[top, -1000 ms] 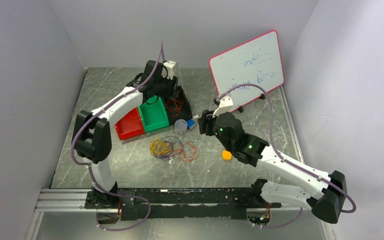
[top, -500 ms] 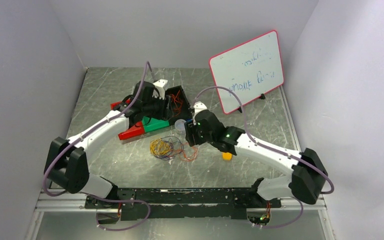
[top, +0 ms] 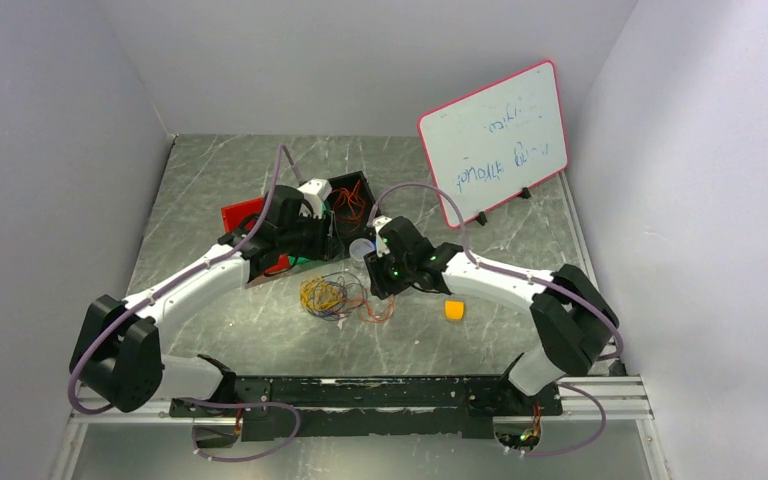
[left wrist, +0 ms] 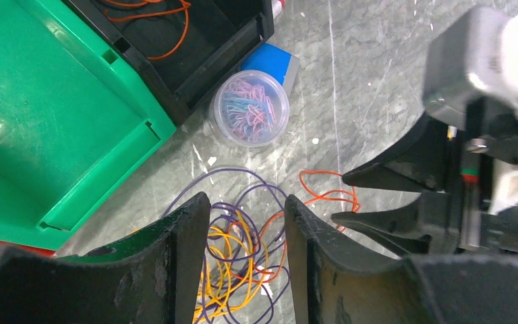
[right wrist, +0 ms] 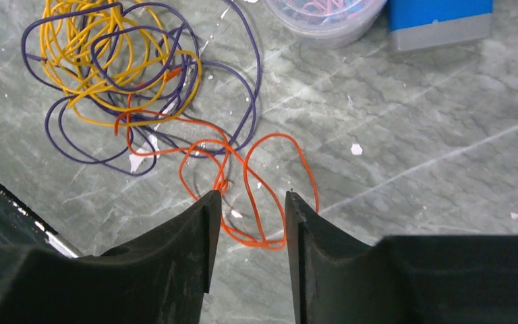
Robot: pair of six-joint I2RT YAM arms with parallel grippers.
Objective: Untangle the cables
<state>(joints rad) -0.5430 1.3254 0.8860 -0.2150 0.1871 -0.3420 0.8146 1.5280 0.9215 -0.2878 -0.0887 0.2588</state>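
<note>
The cables lie tangled on the table: a yellow bundle (top: 321,294), dark purple loops (top: 348,289) and an orange cable (top: 379,308). My left gripper (top: 339,258) is open and empty, hovering well above the table, just behind the pile; in the left wrist view (left wrist: 243,208) the yellow (left wrist: 233,270) and purple (left wrist: 243,196) loops lie between its fingers. My right gripper (top: 374,288) is open and empty, low over the orange cable; in the right wrist view (right wrist: 251,197) the orange loops (right wrist: 256,175) lie between its fingertips, with the yellow (right wrist: 108,47) and purple (right wrist: 236,88) loops beyond. The two grippers are close together.
A clear cup of paperclips (left wrist: 249,108) and a blue block (left wrist: 270,61) sit just behind the pile. Green bin (left wrist: 40,121), red bin (top: 245,215) and black bin (top: 350,195) holding orange wires stand behind. A small orange block (top: 453,310) lies right; a whiteboard (top: 495,140) stands back right.
Both arms have swung in toward the cable pile: the left from the bins toward the front, the right down and toward the front. The cables have not moved.
</note>
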